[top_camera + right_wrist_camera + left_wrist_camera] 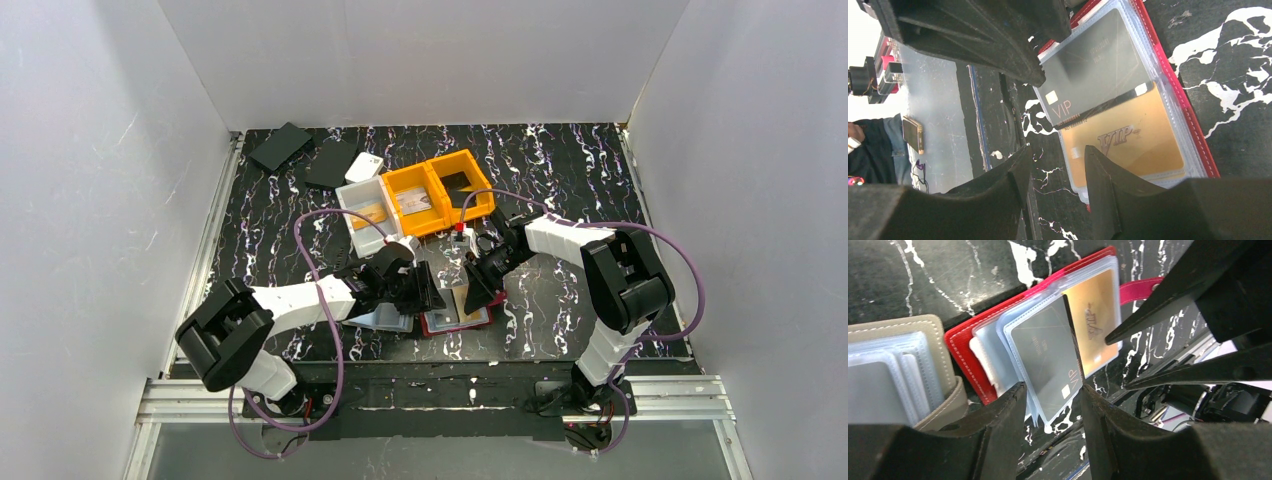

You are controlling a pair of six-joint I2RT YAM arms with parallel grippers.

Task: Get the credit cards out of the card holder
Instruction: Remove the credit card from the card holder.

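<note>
A red card holder [455, 320] lies open near the table's front edge. Its clear sleeves hold a grey VIP card [1048, 347] and a gold VIP card [1095, 315]. In the right wrist view the grey card [1093, 70] lies over the gold card [1128, 145]. My left gripper [1050, 396] is open, its jaws either side of the corner of the grey card's sleeve. My right gripper [1055, 157] is open and empty, low over the table by the gold card's corner. The two grippers [425, 290] [482, 288] face each other over the holder.
A beige card holder [898, 370] with clear sleeves lies just left of the red one. Two yellow bins [415, 200] [462, 183] and a white bin [365, 215] stand behind. Black flat items [280, 145] [330, 165] lie at the back left. The table's front edge is close.
</note>
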